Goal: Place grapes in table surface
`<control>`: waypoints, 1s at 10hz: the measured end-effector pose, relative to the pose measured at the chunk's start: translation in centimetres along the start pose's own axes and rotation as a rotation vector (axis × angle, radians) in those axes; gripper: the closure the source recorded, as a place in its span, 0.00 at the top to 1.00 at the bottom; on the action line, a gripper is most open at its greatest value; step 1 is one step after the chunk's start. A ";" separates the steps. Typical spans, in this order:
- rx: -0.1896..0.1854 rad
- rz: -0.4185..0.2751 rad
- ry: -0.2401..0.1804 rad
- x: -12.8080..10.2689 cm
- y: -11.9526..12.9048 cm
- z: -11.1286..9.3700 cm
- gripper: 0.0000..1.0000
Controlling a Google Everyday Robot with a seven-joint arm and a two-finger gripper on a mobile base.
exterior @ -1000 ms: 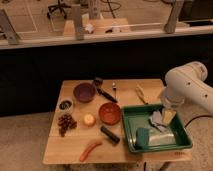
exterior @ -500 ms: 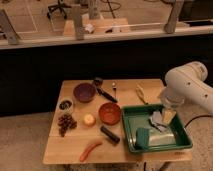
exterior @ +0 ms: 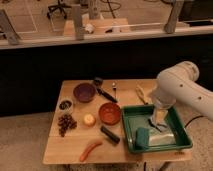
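The grapes (exterior: pixel 65 123), a dark reddish-purple bunch, lie on the light wooden table surface (exterior: pixel 75 150) near its left edge, below a small dark bowl (exterior: pixel 65 105). My white arm reaches down from the right over the green tray (exterior: pixel 177 145). The gripper (exterior: pixel 158 120) hangs well above the tray, far to the right of the grapes and apart from them.
A purple bowl (exterior: pixel 84 92), an orange bowl (exterior: pixel 109 113), a small yellow-orange fruit (exterior: pixel 89 119), an orange carrot-like stick (exterior: pixel 90 149), a dark block (exterior: pixel 110 135), black utensils (exterior: pixel 104 91) and a yellowish item (exterior: pixel 142 93) lie on the table. The tray holds a green sponge (exterior: pixel 142 138) and a pale container (exterior: pixel 161 138).
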 end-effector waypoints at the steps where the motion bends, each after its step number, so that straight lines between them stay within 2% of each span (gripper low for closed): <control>1: 0.017 -0.058 -0.010 -2.4 -0.1 -0.3 0.80; 2: 0.037 -0.120 -0.014 -4.8 -0.1 -0.6 0.80; 3: 0.049 -0.154 -0.013 -5.9 -0.1 -0.8 0.80; 8: 0.052 -0.166 -0.013 -6.2 -0.1 -0.9 0.80; 9: 0.054 -0.206 -0.018 -6.5 0.0 -0.9 0.80; 10: 0.060 -0.275 -0.025 -7.1 0.0 -0.9 0.80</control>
